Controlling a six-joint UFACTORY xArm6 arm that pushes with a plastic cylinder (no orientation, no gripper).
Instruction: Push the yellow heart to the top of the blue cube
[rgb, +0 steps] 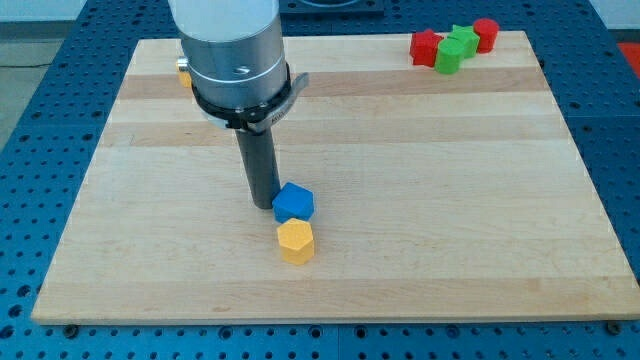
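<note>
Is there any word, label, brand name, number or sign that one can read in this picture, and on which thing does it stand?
No readable text anywhere in the camera view.
Wooden board: bare, no print.
Blue block, yellow block, red and green blocks: plain faces, no marks.
Arm's metal housing: small dots only, no legible label.
My tip, just left of the blue block: unmarked.
</note>
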